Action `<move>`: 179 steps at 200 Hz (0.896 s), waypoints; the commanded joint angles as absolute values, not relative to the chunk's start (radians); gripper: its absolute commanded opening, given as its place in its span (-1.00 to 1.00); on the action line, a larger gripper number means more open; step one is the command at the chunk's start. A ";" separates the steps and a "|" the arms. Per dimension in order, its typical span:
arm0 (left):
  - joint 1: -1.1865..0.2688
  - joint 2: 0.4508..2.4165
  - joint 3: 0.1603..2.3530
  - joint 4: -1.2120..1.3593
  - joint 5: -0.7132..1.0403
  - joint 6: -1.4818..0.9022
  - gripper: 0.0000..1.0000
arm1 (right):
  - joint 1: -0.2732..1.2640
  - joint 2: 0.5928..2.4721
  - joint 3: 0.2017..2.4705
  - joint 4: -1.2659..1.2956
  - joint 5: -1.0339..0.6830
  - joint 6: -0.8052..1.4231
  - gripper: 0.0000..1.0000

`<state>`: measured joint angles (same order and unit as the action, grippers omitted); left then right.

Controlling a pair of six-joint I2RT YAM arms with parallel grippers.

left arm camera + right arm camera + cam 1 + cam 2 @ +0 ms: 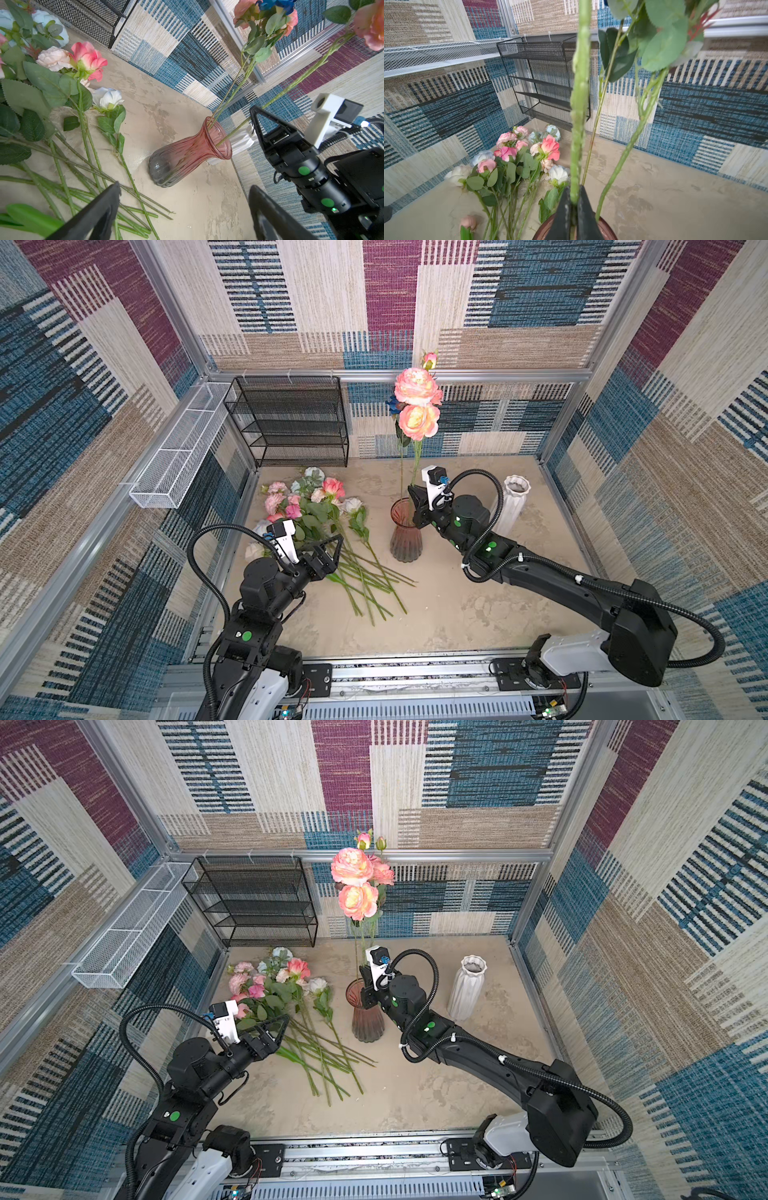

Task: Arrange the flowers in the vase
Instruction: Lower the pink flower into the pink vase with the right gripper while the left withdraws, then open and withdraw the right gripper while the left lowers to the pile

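Observation:
A pink glass vase stands upright mid-table with tall peach roses and a dark blue bloom rising from it. My right gripper hovers just over the vase mouth, jaws closed on a thick green flower stem that runs down into the vase. A pile of loose flowers lies on the table left of the vase. Above their stems, my left gripper is wide open and empty.
A white ribbed vase stands right of the pink one, behind my right arm. A black mesh rack sits against the back wall, and a white mesh basket hangs on the left wall.

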<state>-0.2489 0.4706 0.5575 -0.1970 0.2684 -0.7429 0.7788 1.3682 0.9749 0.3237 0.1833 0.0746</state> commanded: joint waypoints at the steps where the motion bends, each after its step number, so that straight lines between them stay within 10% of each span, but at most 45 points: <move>1: -0.248 0.483 0.556 -0.207 0.253 -0.759 0.96 | 0.779 1.356 0.972 0.298 0.149 0.158 -0.41; 22: -0.248 0.498 0.561 -0.233 0.241 -0.762 0.96 | 0.779 1.325 0.958 0.252 0.120 0.198 0.07; 66: -0.247 0.532 0.561 -0.242 0.236 -0.781 0.95 | 0.779 1.240 0.920 0.199 0.076 0.268 0.33; 105: -0.244 0.588 0.577 -0.326 0.178 -0.795 0.94 | 0.780 1.124 0.860 0.168 0.065 0.315 0.41; 179: -0.224 0.907 0.548 -0.225 0.212 -0.855 0.23 | 0.779 0.945 0.770 0.102 0.076 0.362 0.24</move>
